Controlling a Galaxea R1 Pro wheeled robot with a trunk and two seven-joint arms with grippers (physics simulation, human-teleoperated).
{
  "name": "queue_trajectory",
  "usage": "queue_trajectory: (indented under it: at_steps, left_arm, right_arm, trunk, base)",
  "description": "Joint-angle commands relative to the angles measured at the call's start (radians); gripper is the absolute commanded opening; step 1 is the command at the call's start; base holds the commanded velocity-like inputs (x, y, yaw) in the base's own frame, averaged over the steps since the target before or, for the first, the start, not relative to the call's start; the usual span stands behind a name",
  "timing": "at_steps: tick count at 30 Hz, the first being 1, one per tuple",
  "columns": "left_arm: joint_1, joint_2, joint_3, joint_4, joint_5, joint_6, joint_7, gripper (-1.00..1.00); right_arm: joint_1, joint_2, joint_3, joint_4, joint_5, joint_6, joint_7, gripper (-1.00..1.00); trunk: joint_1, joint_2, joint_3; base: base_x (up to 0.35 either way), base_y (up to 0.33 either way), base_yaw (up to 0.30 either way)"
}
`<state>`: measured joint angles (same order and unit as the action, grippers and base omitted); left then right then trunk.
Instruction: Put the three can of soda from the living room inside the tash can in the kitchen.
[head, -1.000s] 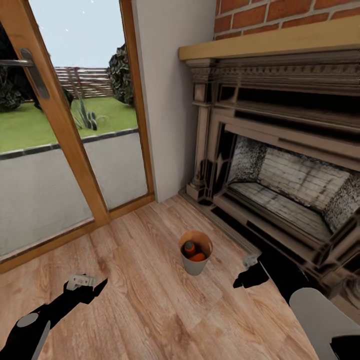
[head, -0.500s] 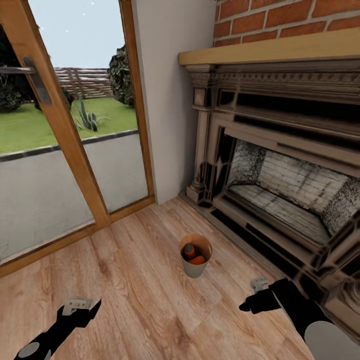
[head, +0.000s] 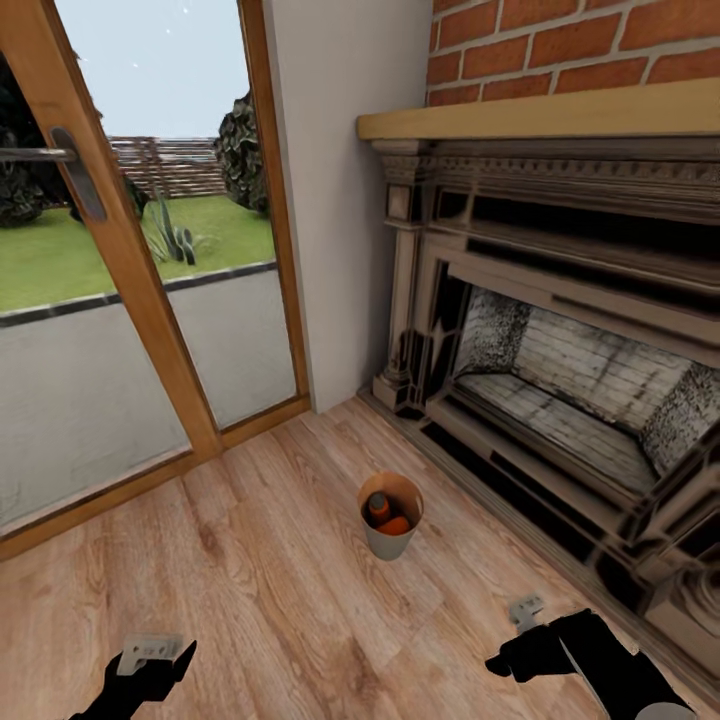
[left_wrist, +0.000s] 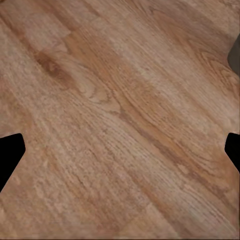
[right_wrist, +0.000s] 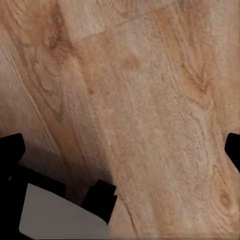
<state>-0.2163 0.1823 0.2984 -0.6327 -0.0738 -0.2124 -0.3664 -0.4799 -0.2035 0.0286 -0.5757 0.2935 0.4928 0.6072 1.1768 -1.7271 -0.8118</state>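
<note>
The tash can (head: 389, 519) stands upright on the wood floor (head: 290, 600) of the living room, just out from the fireplace (head: 560, 330) hearth and well short of the glass door (head: 120, 300); inside it two orange cans (head: 385, 516) show, one upright and one lying lower, while the dark blue one cannot be made out from here. By that reckoning the collecting is mostly or wholly done, and the step in hand looks like the carry: the bin itself has yet to reach the kitchen. The next move would call for getting an end effector down to the rim and closing on it without tipping the load. The head view places the left end effector (head: 150, 660) and right end effector (head: 525, 640) low and well apart from the bin, either side of it. The wrist views add what that one cannot (finger spacing): dark fingertips (left_wrist: 10, 155) sit at opposite borders over bare planks, so the left is spread and empty, and likewise the right fingertips (right_wrist: 11, 150).
</note>
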Motion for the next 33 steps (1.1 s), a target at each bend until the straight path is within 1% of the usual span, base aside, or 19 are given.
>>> queue_trajectory:
  at_steps: [1, 4, 6, 8, 11, 13, 14, 15, 17, 19, 22, 24, 25, 26, 29, 30, 32, 33]
  left_arm:
    - [0.000, 0.000, 0.000, 0.016, 0.000, -0.008, 0.002, 1.00]
    - [0.000, 0.002, -0.001, 0.079, 0.000, -0.049, 0.005, 1.00]
    - [0.000, 0.003, 0.000, 0.132, 0.000, -0.086, 0.007, 1.00]
    - [0.000, 0.007, 0.000, 0.206, 0.000, -0.126, 0.019, 1.00]
    - [0.000, 0.016, 0.000, 0.307, 0.000, -0.170, 0.066, 1.00]
    - [0.000, 0.019, 0.000, 0.338, 0.000, -0.177, 0.084, 1.00]
    - [0.000, 0.022, 0.000, 0.379, -0.001, -0.183, 0.115, 1.00]
    - [0.006, 0.024, -0.001, 0.428, -0.001, -0.188, 0.160, 1.00]
    - [0.021, 0.025, 0.000, 0.442, 0.000, -0.190, 0.176, 1.00]
    - [0.061, 0.026, 0.000, 0.456, 0.002, -0.191, 0.193, 1.00]
    - [0.086, 0.027, 0.001, 0.465, 0.002, -0.189, 0.201, 1.00]
    - [0.108, 0.029, 0.001, 0.468, 0.001, -0.186, 0.206, 1.00]
    - [0.124, 0.031, 0.001, 0.469, 0.000, -0.184, 0.209, 1.00]
    - [0.151, 0.032, 0.000, 0.472, -0.001, -0.183, 0.211, 1.00]
    - [0.181, 0.030, 0.000, 0.491, 0.000, -0.189, 0.213, 1.00]
    - [0.183, 0.029, 0.000, 0.493, 0.000, -0.189, 0.213, 1.00]
    - [0.188, 0.029, -0.001, 0.499, 0.000, -0.191, 0.213, 1.00]
    - [0.190, 0.029, -0.001, 0.501, -0.001, -0.191, 0.213, 1.00]
  right_arm:
    - [0.007, -0.001, 0.000, 0.001, -0.001, -0.010, 0.000, 1.00]
    - [0.034, -0.009, -0.004, 0.011, -0.001, -0.047, -0.001, 1.00]
    - [0.055, -0.012, -0.025, 0.033, -0.001, -0.081, -0.001, 1.00]
    - [0.071, -0.017, -0.060, 0.085, -0.001, -0.146, -0.001, 1.00]
    - [0.080, -0.028, -0.082, 0.190, -0.001, -0.238, -0.002, 1.00]
    - [0.081, -0.034, -0.085, 0.219, -0.001, -0.264, -0.005, 1.00]
    - [0.083, -0.043, -0.088, 0.264, -0.001, -0.309, -0.020, 1.00]
    - [0.088, -0.053, -0.090, 0.329, -0.003, -0.360, -0.052, 1.00]
    - [0.090, -0.056, -0.092, 0.357, -0.008, -0.376, -0.063, 1.00]
    - [0.095, -0.059, -0.100, 0.399, -0.024, -0.392, -0.077, 1.00]
    - [0.115, -0.064, -0.108, 0.419, -0.033, -0.407, -0.083, 1.00]
    - [0.131, -0.072, -0.136, 0.428, -0.037, -0.437, -0.086, 1.00]
    - [0.140, -0.078, -0.162, 0.434, -0.038, -0.454, -0.086, 1.00]
    - [0.154, -0.083, -0.198, 0.452, -0.038, -0.474, -0.087, 1.00]
    - [0.180, -0.085, -0.219, 0.465, -0.039, -0.488, -0.088, 1.00]
    - [0.184, -0.085, -0.220, 0.467, -0.039, -0.494, -0.088, 1.00]
    - [0.197, -0.085, -0.224, 0.476, -0.039, -0.527, -0.090, 1.00]
    - [0.207, -0.084, -0.225, 0.491, -0.039, -0.552, -0.105, 1.00]
  trunk:
    - [-0.004, 0.007, 0.003]
    - [-0.015, 0.028, 0.013]
    - [-0.023, 0.042, 0.019]
    - [-0.031, 0.056, 0.025]
    - [-0.042, 0.077, 0.035]
    - [-0.050, 0.091, 0.041]
    - [-0.054, 0.098, 0.044]
    - [-0.058, 0.105, 0.047]
    - [-0.065, 0.119, 0.053]
    - [-0.073, 0.133, 0.060]
    - [-0.084, 0.154, 0.069]
    - [-0.092, 0.168, 0.075]
    - [-0.096, 0.175, 0.079]
    - [-0.100, 0.182, 0.082]
    - [-0.111, 0.203, 0.091]
    - [-0.115, 0.210, 0.094]
    - [-0.123, 0.224, 0.100]
    - [-0.127, 0.231, 0.104]
  base:
    - [0.000, 0.000, 0.000]
    - [0.000, 0.000, 0.000]
    - [0.000, 0.000, 0.000]
    - [0.000, 0.000, 0.000]
    - [0.000, 0.000, 0.000]
    - [0.000, 0.000, 0.000]
    - [0.000, 0.000, 0.000]
    - [0.000, 0.000, 0.000]
    - [0.000, 0.000, 0.000]
    - [0.000, 0.000, 0.000]
    - [0.000, 0.000, 0.000]
    - [0.000, 0.000, 0.000]
    - [0.000, 0.000, 0.000]
    - [0.000, 0.000, 0.000]
    - [0.000, 0.000, 0.000]
    - [0.000, 0.000, 0.000]
    - [0.000, 0.000, 0.000]
    - [0.000, 0.000, 0.000]
